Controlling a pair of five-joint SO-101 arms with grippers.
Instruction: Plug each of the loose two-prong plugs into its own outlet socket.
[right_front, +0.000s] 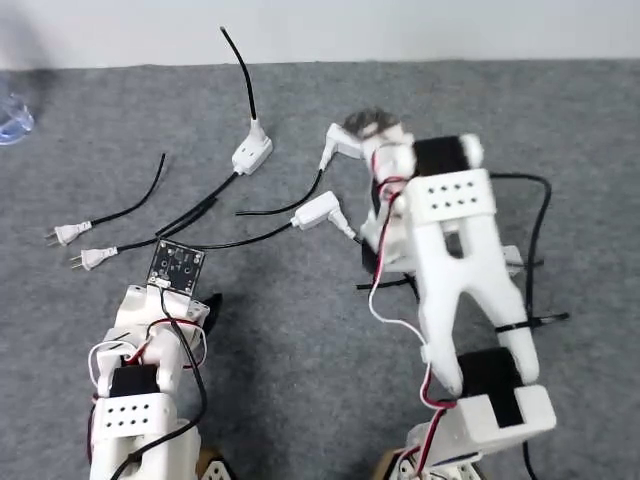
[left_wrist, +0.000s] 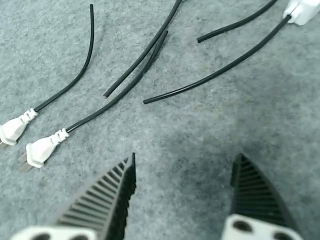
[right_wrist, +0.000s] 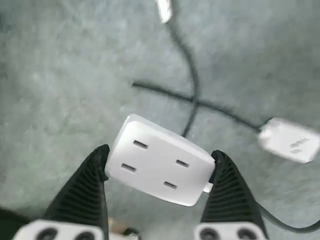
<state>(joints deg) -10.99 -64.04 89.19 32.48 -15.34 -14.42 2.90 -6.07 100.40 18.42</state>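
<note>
Broadly, the grey, felt-textured bench (right_front: 300, 380) carries everything. Seen from the high view, the white right arm (right_front: 455, 250) is stretched far across it with its elbow bent, and the left arm (right_front: 150, 340) sits folded back and low. The right wrist view adds what the overhead hides: the right claw (right_wrist: 161, 152) has its black ribbed fingers (right_wrist: 85, 190) pressed on both sides of a white, round-cornered outlet block (right_wrist: 160, 167), grasping it with four slots facing the camera. The left claw (left_wrist: 185, 160) hangs released over bare bench, its toothed fingers spread wide. A second socket (right_front: 252, 153) and a third socket (right_front: 318, 210) lie among thin black cords (left_wrist: 92, 30). The two-prong plugs (left_wrist: 42, 149), white with short prongs, lie side by side beyond the left claw, unplugged and well apart from the sockets.
</note>
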